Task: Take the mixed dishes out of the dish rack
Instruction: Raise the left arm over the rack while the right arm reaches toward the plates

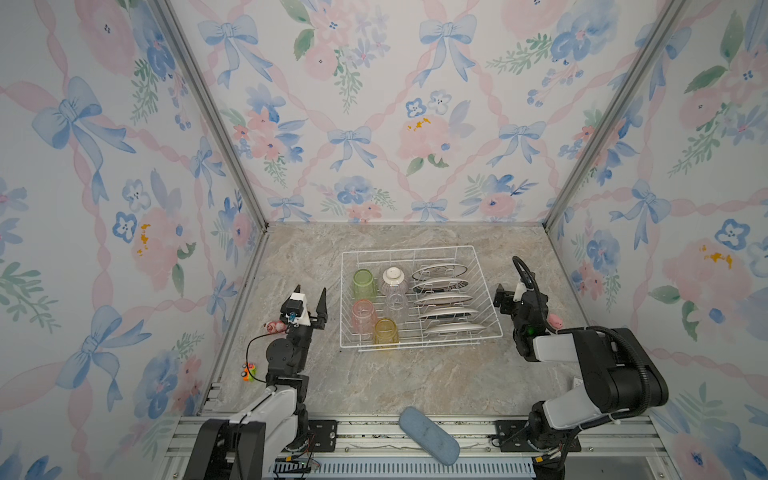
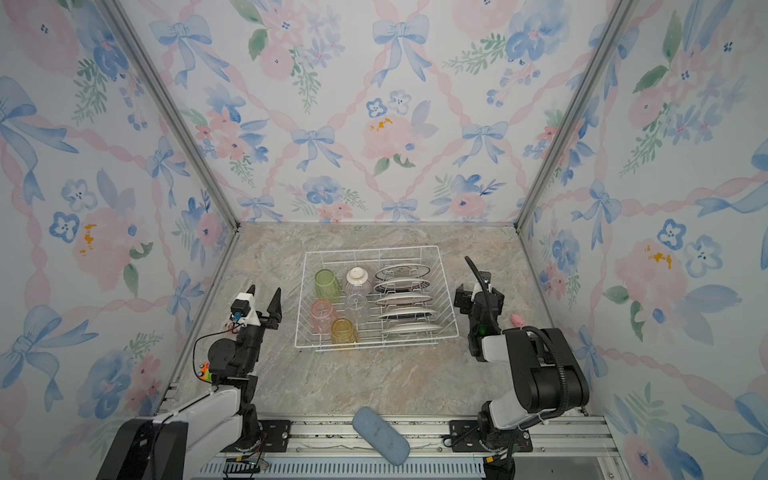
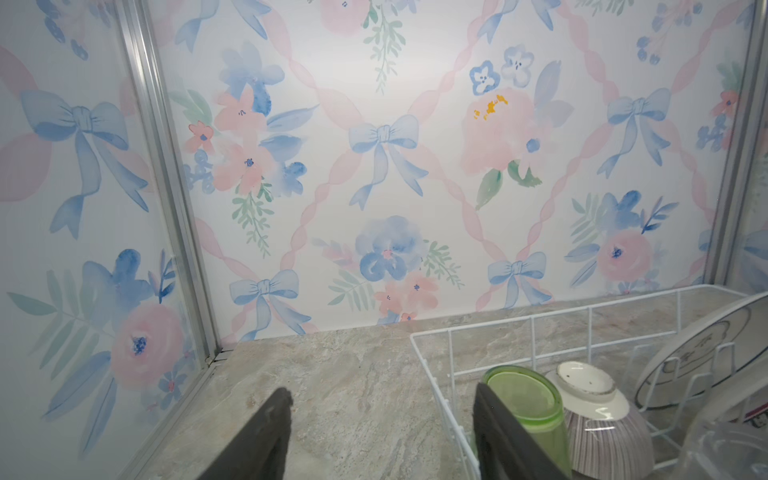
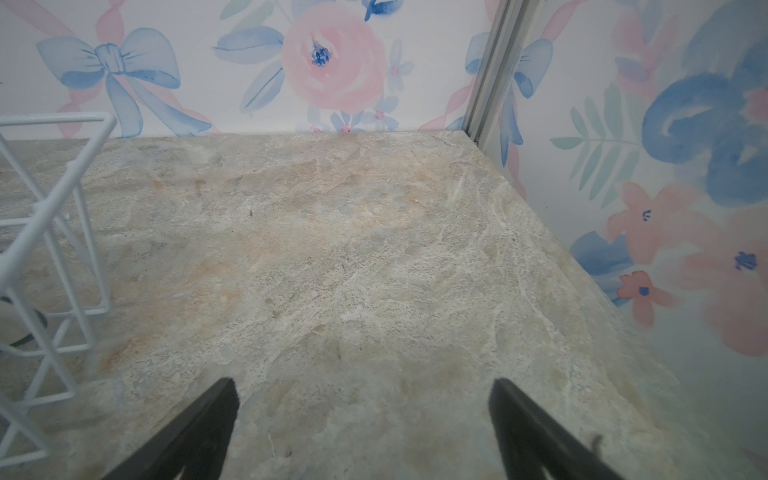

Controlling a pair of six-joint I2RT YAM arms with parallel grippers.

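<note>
The white wire dish rack stands mid-table in both top views. Its left half holds upside-down tumblers: green, pink, yellow and clear, plus an overturned striped bowl. Several plates stand in the slots of its right half. My left gripper hovers open just left of the rack, empty, one finger beside the green tumbler. Open and empty too, my right gripper is just right of the rack over bare table.
A blue oblong pad lies on the front rail. A small pink toy sits behind the right arm, and another small toy beside the left arm. Floral walls close in the left, back and right sides.
</note>
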